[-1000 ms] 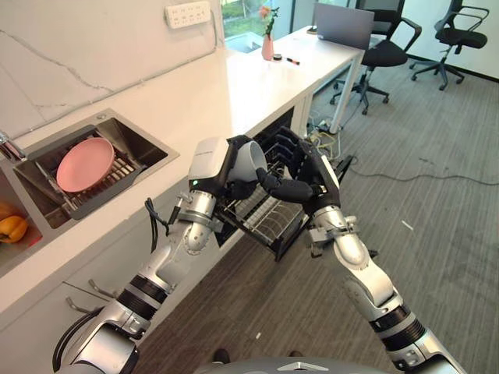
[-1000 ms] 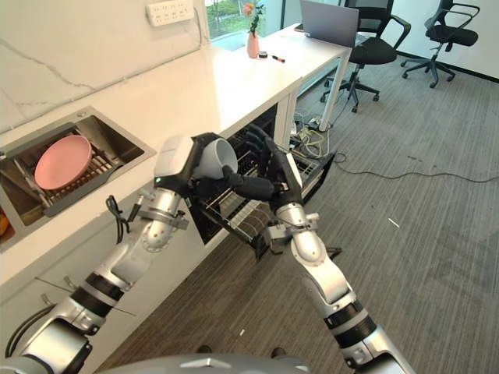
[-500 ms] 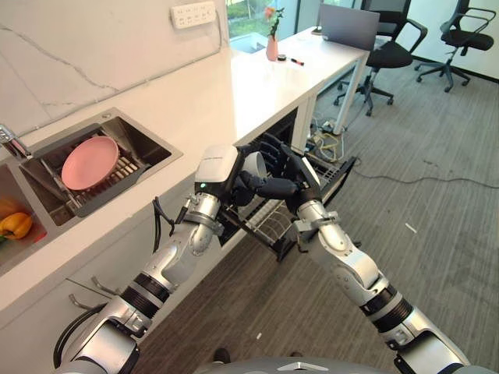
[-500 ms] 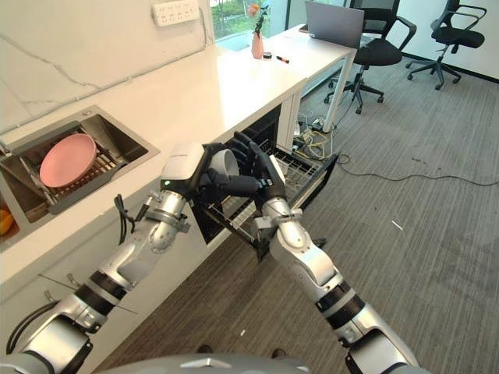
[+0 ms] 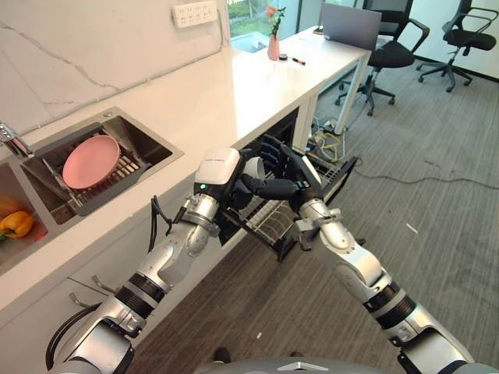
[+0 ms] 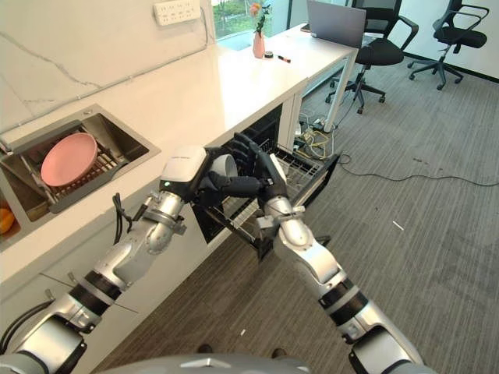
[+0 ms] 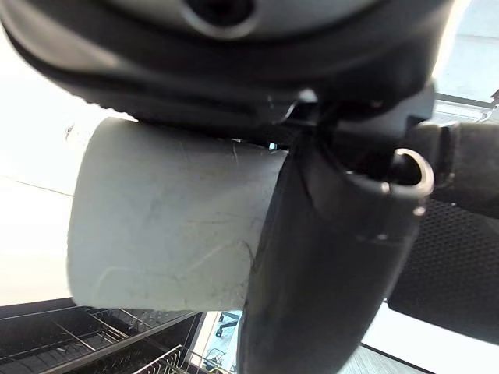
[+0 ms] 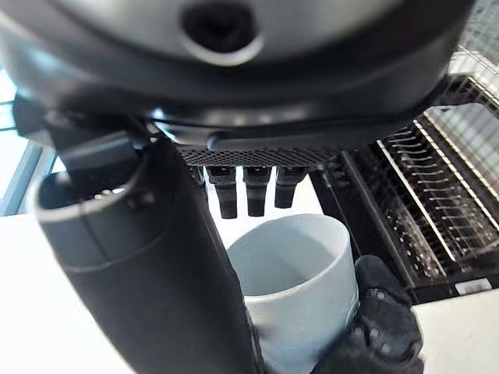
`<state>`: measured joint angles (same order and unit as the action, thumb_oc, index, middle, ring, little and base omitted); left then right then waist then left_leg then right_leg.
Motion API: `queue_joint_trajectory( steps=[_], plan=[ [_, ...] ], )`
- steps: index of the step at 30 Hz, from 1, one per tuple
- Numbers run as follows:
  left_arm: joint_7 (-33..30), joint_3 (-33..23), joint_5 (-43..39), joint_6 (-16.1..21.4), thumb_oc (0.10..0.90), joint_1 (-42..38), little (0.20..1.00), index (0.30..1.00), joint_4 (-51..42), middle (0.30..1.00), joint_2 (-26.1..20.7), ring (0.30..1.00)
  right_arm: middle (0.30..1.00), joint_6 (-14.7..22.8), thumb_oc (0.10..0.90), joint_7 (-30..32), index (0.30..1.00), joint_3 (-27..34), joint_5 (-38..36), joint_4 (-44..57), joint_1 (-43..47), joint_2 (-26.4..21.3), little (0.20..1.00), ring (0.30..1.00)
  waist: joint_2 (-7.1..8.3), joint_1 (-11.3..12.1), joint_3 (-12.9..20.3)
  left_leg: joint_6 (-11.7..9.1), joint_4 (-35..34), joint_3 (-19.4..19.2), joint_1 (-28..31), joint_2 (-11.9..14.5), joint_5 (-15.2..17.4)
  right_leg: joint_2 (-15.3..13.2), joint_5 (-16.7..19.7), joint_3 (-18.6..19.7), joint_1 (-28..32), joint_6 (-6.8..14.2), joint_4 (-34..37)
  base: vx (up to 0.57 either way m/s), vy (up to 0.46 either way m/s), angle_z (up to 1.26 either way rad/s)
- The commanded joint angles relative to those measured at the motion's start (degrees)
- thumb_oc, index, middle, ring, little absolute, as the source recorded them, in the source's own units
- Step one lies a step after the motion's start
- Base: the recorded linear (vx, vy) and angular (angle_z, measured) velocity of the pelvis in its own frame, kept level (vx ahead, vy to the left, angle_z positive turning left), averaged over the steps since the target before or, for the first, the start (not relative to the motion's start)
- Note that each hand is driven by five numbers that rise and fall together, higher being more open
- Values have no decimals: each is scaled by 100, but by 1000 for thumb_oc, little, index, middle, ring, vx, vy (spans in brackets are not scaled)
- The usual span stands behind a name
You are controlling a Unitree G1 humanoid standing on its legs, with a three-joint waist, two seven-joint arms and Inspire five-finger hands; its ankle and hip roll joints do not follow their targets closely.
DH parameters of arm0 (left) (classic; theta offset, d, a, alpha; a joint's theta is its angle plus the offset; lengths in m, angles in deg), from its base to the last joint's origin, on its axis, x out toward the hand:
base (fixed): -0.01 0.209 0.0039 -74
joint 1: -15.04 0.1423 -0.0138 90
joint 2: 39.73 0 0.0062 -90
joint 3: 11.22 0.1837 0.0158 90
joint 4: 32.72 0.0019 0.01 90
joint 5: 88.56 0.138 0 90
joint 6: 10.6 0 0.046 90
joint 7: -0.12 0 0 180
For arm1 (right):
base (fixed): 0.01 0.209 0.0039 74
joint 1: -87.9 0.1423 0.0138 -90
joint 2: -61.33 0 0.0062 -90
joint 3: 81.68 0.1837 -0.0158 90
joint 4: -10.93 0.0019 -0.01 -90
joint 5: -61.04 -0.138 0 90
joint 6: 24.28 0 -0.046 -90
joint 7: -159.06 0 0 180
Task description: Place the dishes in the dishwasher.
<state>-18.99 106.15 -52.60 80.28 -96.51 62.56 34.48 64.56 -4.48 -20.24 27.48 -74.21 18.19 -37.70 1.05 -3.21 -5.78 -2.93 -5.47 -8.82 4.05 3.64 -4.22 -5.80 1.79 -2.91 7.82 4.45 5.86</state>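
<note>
At about nine o'clock in the head views, a pink plate point(image 5: 86, 161) is seen lying on a wire rack point(image 5: 118, 173) inside a steel sink point(image 5: 148, 142), which is set into a long white counter point(image 5: 226, 89). At the far left edge, a yellow pepper point(image 5: 13, 225) is visible in the sink's left basin. At twelve o'clock a white power strip point(image 5: 195, 12) is mounted on the marble wall, and farther along the counter a pink vase point(image 5: 274, 48) is stood near a laptop point(image 5: 348, 25).

Near the centre, a white cup point(image 6: 224, 167) is held by the left hand point(image 5: 234, 185), whose fingers are curled round the cup's wall; in the left wrist view the cup point(image 7: 164, 218) is shown gripped against the thumb. The cup is held just above the pulled-out dishwasher rack point(image 5: 269, 222), which projects from the open dishwasher point(image 6: 265, 132) under the counter.

The right hand point(image 5: 290, 178) is brought up against the cup from three o'clock, with its thumb stretched along the cup's side and its fingers spread upright behind it. In the right wrist view the cup's open mouth point(image 8: 292, 269) is seen just past the straight fingertips point(image 8: 256, 193), and no closed grip by this hand is shown.

At one to two o'clock, black office chairs point(image 5: 390, 51) are placed on the grey carpet point(image 5: 437, 195).
</note>
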Motion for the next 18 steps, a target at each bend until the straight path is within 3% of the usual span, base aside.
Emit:
queue_joint_trajectory(
  steps=[1, 3, 6, 11, 18],
  plan=[
    [-506, -367, -285, 256, 400, -1108, 300, 300, -298, 300, -190, 300, 900, 839, 800, -182, 900, 906, 539, 610, 564, -104, 900, 900, -115, 163, 373, -234, 47, 39, 376, 308, 519, -90, -361, -174, 115, 375, -86, 1, 0, 4],
    [-315, -616, -159, 511, 400, -506, 300, 300, -1423, 300, -268, 300, 900, 1048, 800, -291, 900, 1525, 724, 1032, -62, -416, 900, 900, -117, 165, 364, -215, 47, 71, 349, 301, 528, -92, -359, -197, 95, 385, -86, 0, 0, 0],
    [-543, -627, 36, 444, 400, -388, 300, 300, -1062, 300, -228, 300, 900, 1046, 800, -117, 900, 1812, 1061, 848, -290, -357, 900, 900, -96, 157, 378, -208, 47, 84, 342, 288, 556, -98, -381, -205, 95, 395, -86, 10, 4, 7],
    [-758, -945, -198, 430, 400, -536, 300, 300, -915, 300, -375, 300, 900, 1001, 800, -287, 900, 1742, 828, 706, -457, -288, 900, 900, -110, 144, 365, -227, 47, 80, 352, 291, 551, -104, -382, -220, 112, 390, -86, -1, 1, -1],
    [-582, -845, -184, 608, 400, -384, 300, 300, -1187, 300, -376, 300, 900, 1078, 800, -585, 900, 1482, 148, 704, -330, -131, 900, 900, -128, 168, 360, -231, 47, 73, 364, 279, 553, -102, -385, -238, 118, 385, -86, 0, 0, 0]
  ],
)
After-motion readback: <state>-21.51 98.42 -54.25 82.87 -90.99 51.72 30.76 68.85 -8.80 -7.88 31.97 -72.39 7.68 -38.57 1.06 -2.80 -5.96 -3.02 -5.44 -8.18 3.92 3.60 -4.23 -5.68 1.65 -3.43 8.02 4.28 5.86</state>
